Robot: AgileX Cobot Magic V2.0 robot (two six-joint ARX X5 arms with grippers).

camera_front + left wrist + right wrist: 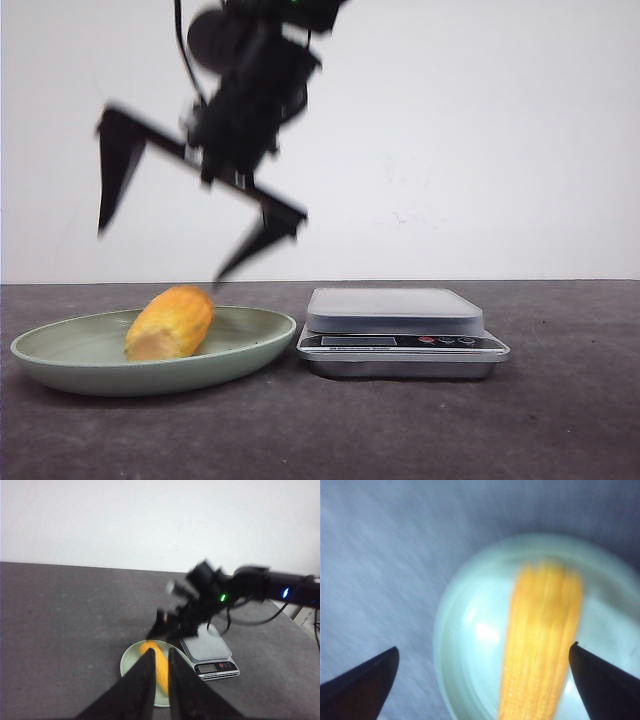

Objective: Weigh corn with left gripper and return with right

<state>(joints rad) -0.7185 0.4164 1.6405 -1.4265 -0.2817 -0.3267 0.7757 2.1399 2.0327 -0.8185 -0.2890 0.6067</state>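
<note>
The orange-yellow corn (170, 322) lies on its side in a pale green plate (60, 350), pale cut end toward me. My right gripper (160, 255) hangs blurred above the plate, its fingers spread wide and empty. In the right wrist view the corn (542, 645) lies below and between the open right gripper (485, 647). My left gripper (161, 651) is out of the front view. It sits high and far back, fingers close together and empty. From there I see the corn (160, 666), the plate (131, 665) and the right gripper (169, 629) over them.
A silver kitchen scale (395, 310) stands right beside the plate on the dark table, its platform bare. It also shows in the left wrist view (205, 647). A white wall rises behind the table.
</note>
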